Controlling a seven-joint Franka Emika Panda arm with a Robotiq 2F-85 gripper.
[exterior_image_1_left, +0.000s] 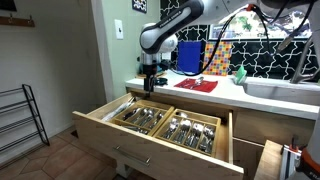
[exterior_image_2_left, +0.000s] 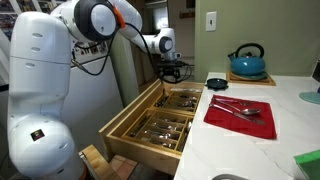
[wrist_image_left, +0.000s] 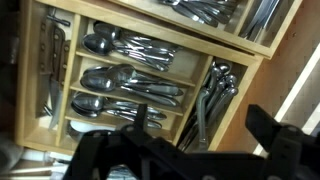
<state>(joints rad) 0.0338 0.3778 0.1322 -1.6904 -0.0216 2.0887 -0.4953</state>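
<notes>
Spoons (wrist_image_left: 120, 78): shiny metal, oval bowls | wooden tray (wrist_image_left: 72, 58) | gripper (exterior_image_1_left: 152, 86) spread

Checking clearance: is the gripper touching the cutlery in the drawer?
Apart. In an exterior view the gripper hangs above the cutlery, with clear space between.

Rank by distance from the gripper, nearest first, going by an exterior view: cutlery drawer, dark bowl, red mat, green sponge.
1. cutlery drawer: open, right beneath the gripper.
2. dark bowl: far end of the counter, beside the drawer.
3. red mat: mid-counter, closer to the camera.
4. green sponge: near corner, at the frame's edge.
</notes>
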